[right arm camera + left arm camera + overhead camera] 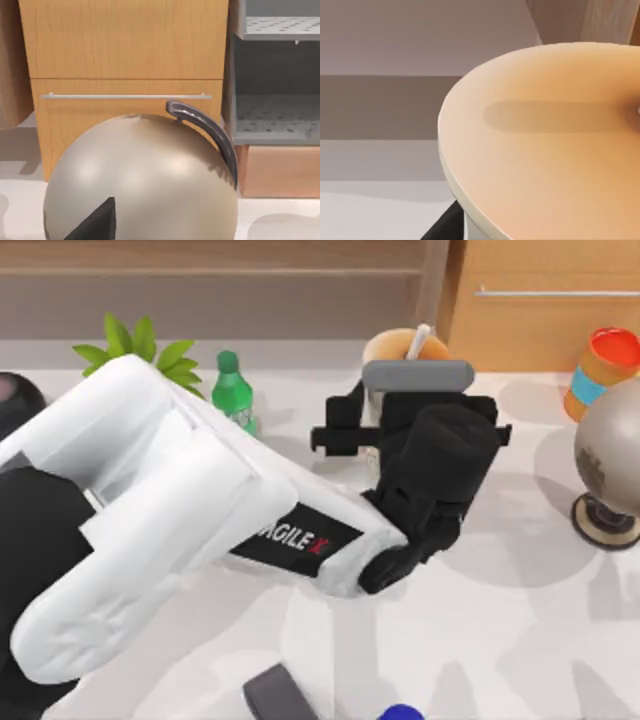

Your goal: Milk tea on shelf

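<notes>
At the far left of the desk [520, 640] we see a leafy plant [140, 348], then a green bottle [232, 390]. Our left hand [372, 418] reaches the milk tea [395, 345], which stands near the desk's back edge below the shelf [210, 272]; we cannot tell whether the hand grips it. Farther right stand an orange-topped cup [603, 368] and a grey globe [610, 455].

Milk tea [397, 345] tan top, white straw; shelf [200, 270] brown; bottle [232, 390] green.
</notes>
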You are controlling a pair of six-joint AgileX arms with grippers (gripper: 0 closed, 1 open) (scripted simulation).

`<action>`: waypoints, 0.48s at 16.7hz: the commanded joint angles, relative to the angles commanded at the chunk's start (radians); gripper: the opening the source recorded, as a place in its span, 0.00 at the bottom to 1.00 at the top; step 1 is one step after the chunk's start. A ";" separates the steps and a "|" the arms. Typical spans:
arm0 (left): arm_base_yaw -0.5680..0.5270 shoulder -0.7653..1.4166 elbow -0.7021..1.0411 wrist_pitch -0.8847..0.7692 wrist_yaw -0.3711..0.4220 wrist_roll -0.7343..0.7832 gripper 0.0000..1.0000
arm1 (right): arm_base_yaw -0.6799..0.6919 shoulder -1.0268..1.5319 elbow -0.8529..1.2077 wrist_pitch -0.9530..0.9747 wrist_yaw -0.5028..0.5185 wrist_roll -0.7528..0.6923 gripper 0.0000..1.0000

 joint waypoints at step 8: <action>0.000 0.000 0.000 0.000 0.000 0.000 0.00 | 0.000 0.000 0.000 0.000 0.000 0.000 1.00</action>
